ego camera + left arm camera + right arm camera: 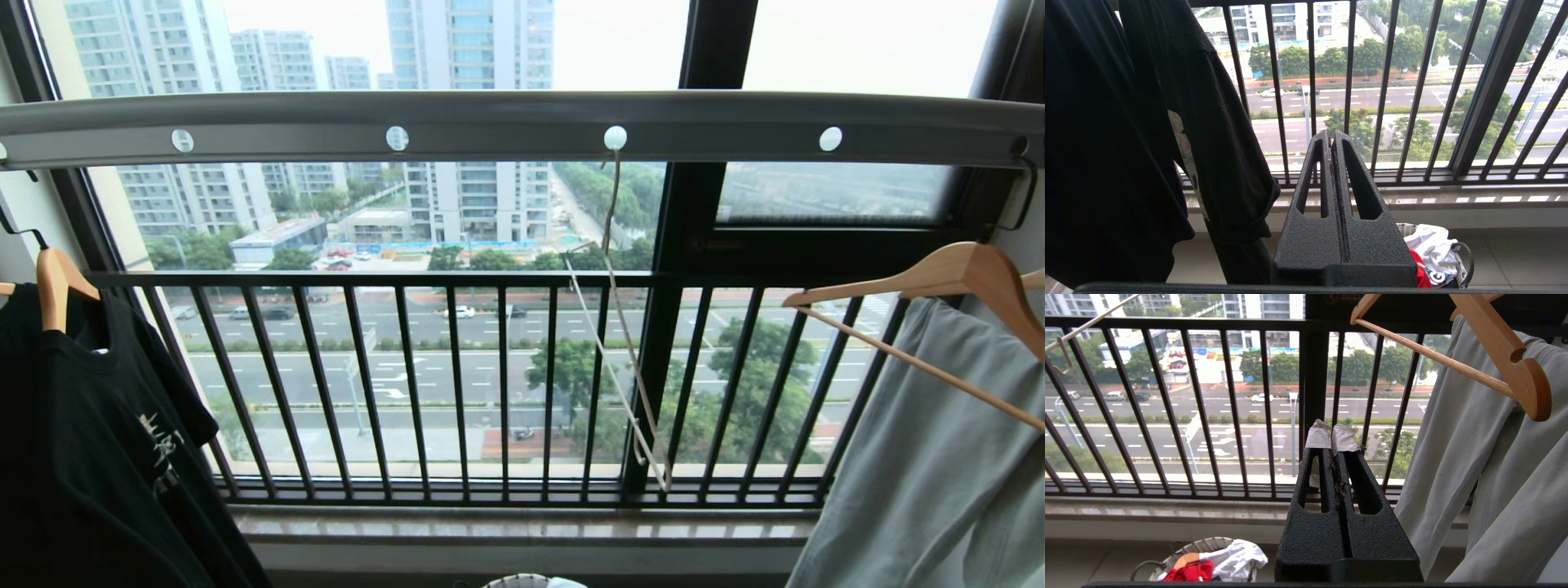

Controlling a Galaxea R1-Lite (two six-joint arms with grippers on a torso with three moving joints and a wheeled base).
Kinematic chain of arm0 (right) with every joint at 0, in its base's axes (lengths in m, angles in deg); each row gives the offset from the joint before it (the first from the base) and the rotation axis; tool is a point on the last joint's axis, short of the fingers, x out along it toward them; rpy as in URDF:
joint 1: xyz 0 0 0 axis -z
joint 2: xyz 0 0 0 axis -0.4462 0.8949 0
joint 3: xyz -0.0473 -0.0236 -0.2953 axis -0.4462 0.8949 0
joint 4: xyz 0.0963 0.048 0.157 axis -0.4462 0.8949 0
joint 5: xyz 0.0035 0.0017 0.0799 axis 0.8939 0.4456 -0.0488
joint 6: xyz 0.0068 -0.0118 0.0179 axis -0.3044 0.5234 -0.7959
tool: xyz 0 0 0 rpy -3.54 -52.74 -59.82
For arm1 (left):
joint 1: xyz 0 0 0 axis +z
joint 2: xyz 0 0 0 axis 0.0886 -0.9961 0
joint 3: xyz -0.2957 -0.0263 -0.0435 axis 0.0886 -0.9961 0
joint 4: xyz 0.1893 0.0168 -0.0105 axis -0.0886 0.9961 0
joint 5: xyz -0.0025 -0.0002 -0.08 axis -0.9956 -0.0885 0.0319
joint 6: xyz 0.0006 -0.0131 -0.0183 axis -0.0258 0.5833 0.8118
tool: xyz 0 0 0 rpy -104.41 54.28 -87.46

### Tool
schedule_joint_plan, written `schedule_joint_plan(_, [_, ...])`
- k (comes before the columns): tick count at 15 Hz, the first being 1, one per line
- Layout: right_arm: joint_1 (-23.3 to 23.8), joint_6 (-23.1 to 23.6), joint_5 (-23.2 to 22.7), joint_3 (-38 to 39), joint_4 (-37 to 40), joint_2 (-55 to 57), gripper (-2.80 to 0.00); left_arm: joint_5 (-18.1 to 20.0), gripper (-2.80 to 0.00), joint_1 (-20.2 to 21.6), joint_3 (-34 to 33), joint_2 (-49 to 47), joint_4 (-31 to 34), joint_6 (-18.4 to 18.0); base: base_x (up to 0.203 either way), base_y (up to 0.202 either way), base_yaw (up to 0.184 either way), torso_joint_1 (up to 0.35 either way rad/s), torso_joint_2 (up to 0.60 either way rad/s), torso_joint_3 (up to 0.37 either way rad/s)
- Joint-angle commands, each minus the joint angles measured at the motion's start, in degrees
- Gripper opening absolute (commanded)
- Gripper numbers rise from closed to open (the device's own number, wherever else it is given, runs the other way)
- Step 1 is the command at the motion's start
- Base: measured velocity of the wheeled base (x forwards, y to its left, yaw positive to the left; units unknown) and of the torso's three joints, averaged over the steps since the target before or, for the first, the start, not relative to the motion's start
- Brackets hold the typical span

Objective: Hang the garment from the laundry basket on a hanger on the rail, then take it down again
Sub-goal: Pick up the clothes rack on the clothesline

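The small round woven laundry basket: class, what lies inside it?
Inside the laundry basket, a red garment lies beside crumpled white cloth. Whatever sits beneath them is covered and cannot be seen.

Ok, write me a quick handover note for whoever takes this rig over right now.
Left gripper: shut, empty, raised beside the black T-shirt.
Right gripper: shut, empty, raised near the pale grey-blue garment.
Red garment: in the laundry basket on the floor, with white cloth.
Wire hanger: bare, hooked in a hole of the rail, hanging tilted.
Done: nothing yet.
Left: pick up the garment, hang it on the hanger, then take it down.
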State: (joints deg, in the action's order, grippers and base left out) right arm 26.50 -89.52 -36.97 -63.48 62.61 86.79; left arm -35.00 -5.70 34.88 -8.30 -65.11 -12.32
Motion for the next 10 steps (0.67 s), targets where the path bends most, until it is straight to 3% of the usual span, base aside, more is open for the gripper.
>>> schedule_joint_plan(1, [0.0,0.0,-1.4,-7.8,0.9,11.7,-2.8,0.0,-2.8,0.0,0.0,0.0,0.0,0.0,0.0,0.0,0.0,0.0,0.0,0.0])
schedule_joint_plan(7, [-0.2,0.1,-12.6,-36.1,8.9,38.6,-2.8,0.0,-2.8,0.0,0.0,0.0,0.0,0.0,0.0,0.0,0.0,0.0,0.0,0.0])
schedule_joint_plan(10, [-4.2,0.1,-14.7,-47.1,11.0,48.9,-2.8,0.0,-2.8,0.0,0.0,0.0,0.0,0.0,0.0,0.0,0.0,0.0,0.0,0.0])
